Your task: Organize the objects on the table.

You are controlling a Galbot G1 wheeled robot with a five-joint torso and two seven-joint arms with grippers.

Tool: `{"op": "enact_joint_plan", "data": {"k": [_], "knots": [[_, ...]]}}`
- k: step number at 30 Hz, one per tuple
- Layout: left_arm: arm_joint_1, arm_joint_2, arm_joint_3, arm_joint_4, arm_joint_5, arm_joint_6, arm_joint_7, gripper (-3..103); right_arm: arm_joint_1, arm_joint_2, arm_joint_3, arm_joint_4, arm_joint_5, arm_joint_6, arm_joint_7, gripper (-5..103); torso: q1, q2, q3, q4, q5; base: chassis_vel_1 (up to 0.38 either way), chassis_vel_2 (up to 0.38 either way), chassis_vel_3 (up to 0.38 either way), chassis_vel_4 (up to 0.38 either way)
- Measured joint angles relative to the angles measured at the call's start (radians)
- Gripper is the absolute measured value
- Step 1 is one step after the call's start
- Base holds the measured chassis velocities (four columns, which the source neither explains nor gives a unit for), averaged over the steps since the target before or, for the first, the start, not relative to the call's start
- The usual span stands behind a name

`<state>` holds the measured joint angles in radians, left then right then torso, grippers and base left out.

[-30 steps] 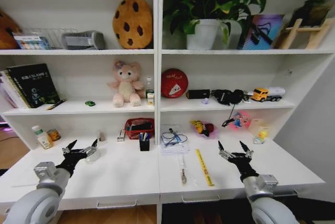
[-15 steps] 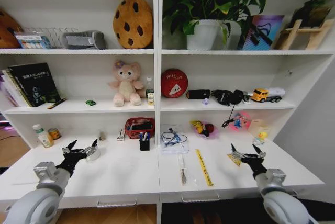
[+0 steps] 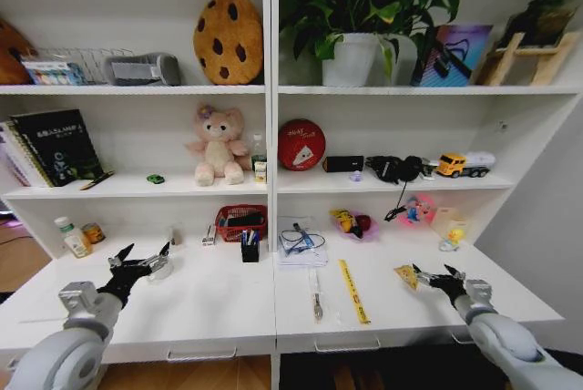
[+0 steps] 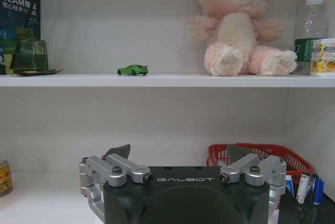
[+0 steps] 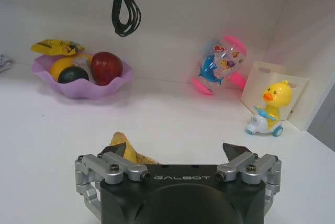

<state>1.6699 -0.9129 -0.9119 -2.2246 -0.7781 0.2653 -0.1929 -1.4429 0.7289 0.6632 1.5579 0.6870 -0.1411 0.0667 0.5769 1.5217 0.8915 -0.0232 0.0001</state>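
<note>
A: Item — yellow wedge (image 3: 406, 273). Location?
B: Logged on counter (image 3: 219, 303), right half, just beside right end effector (image 3: 438, 276); seen by its left fingertip in right wrist view.
A: End effector status?
B: Right: fingers spread, nothing held. Left end effector (image 3: 141, 258): spread too, idle over left half.
A: Nearer arm?
B: Right — judged. Wedge's long axis cannot be told.

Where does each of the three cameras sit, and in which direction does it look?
Head view: high, looking down at the table and shelves; both arms show.
Left wrist view: behind the open left gripper, facing the pink bear and green toy car.
Right wrist view: behind the open right gripper, facing the yellow wedge and fruit bowl.
Head and left wrist views share the bear.
</note>
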Motion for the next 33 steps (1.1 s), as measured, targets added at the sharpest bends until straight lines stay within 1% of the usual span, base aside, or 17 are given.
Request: {"op": "enact_joint_plan", "data": {"k": [4, 9, 13, 17, 18, 19, 20, 22, 23, 25, 26, 28, 29, 31, 32, 33], "knots": [[0.000, 0.000, 0.000, 0.000, 0.000, 0.000, 0.000, 100, 0.021, -0.003, -0.016, -0.026, -0.019, 0.001, -0.018, 100, 0.000, 0.000, 0.000, 0.0001, 0.0000, 0.000, 0.000, 0.000, 0.000], [0.000, 0.000, 0.000, 0.000, 0.000, 0.000, 0.000, 100, 0.069, -0.005, -0.066, -0.043, -0.052, 0.015, -0.035, 100, 0.000, 0.000, 0.000, 0.0003, -0.0001, 0.000, 0.000, 0.000, 0.000], [0.000, 0.000, 0.000, 0.000, 0.000, 0.000, 0.000, 100, 0.084, -0.005, -0.090, -0.038, -0.055, 0.018, -0.041, 100, 0.000, 0.000, 0.000, 0.0003, -0.0002, 0.000, 0.000, 0.000, 0.000], [0.000, 0.000, 0.000, 0.000, 0.000, 0.000, 0.000, 100, 0.126, -0.004, -0.130, -0.068, -0.066, 0.018, -0.048, 100, 0.000, 0.000, 0.000, 0.0001, -0.0002, 0.000, 0.000, 0.000, 0.000], [0.000, 0.000, 0.000, 0.000, 0.000, 0.000, 0.000, 100, 0.146, -0.004, -0.147, -0.081, -0.068, 0.017, -0.050, 102, 0.000, 0.000, 0.000, 0.0003, -0.0001, 0.000, 0.000, 0.000, 0.000], [0.000, 0.000, 0.000, 0.000, 0.000, 0.000, 0.000, 100, 0.165, -0.004, -0.162, -0.092, -0.065, 0.003, -0.061, 93, 0.000, 0.000, 0.000, 0.0004, -0.0001, 0.000, 0.000, 0.000, 0.000], [0.000, 0.000, 0.000, 0.000, 0.000, 0.000, 0.000, 100, 0.165, -0.004, -0.162, -0.092, -0.065, 0.003, -0.061, 93, 0.000, 0.000, 0.000, 0.0004, -0.0001, 0.000, 0.000, 0.000, 0.000], [0.000, 0.000, 0.000, 0.000, 0.000, 0.000, 0.000, 100, 0.175, -0.002, -0.168, -0.099, -0.065, -0.005, -0.085, 83, 0.000, 0.000, 0.000, 0.0003, -0.0002, 0.000, 0.000, 0.000, 0.000], [0.000, 0.000, 0.000, 0.000, 0.000, 0.000, 0.000, 100, 0.175, -0.002, -0.168, -0.099, -0.065, -0.005, -0.085, 83, 0.000, 0.000, 0.000, 0.0003, -0.0002, 0.000, 0.000, 0.000, 0.000], [0.000, 0.000, 0.000, 0.000, 0.000, 0.000, 0.000, 100, 0.179, 0.003, -0.173, -0.100, -0.069, -0.008, -0.089, 72, 0.000, 0.000, 0.000, 0.0002, -0.0002, 0.000, 0.000, 0.000, 0.000], [0.000, 0.000, 0.000, 0.000, 0.000, 0.000, 0.000, 100, 0.179, 0.003, -0.173, -0.100, -0.069, -0.008, -0.089, 72, 0.000, 0.000, 0.000, 0.0002, -0.0002, 0.000, 0.000, 0.000, 0.000], [0.000, 0.000, 0.000, 0.000, 0.000, 0.000, 0.000, 100, 0.179, 0.006, -0.174, -0.100, -0.071, -0.008, -0.088, 61, 0.000, 0.000, 0.000, 0.0002, -0.0002, 0.000, 0.000, 0.000, 0.000], [0.000, 0.000, 0.000, 0.000, 0.000, 0.000, 0.000, 100, 0.179, 0.006, -0.174, -0.100, -0.071, -0.008, -0.088, 61, 0.000, 0.000, 0.000, 0.0002, -0.0002, 0.000, 0.000, 0.000, 0.000], [0.000, 0.000, 0.000, 0.000, 0.000, 0.000, 0.000, 100, 0.176, 0.009, -0.174, -0.100, -0.073, -0.008, -0.084, 50, 0.000, 0.000, 0.000, 0.0002, -0.0001, 0.000, 0.000, 0.000, 0.000], [0.000, 0.000, 0.000, 0.000, 0.000, 0.000, 0.000, 100, 0.175, 0.009, -0.174, -0.100, -0.074, -0.008, -0.084, 50, 0.000, 0.000, 0.000, 0.0002, -0.0001, 0.000, 0.000, 0.000, 0.000], [0.000, 0.000, 0.000, 0.000, 0.000, 0.000, 0.000, 100, 0.173, 0.009, -0.173, -0.100, -0.074, -0.005, -0.083, 44, 0.000, 0.000, 0.000, 0.0002, -0.0001, 0.000, 0.000, 0.000, 0.000]]}}
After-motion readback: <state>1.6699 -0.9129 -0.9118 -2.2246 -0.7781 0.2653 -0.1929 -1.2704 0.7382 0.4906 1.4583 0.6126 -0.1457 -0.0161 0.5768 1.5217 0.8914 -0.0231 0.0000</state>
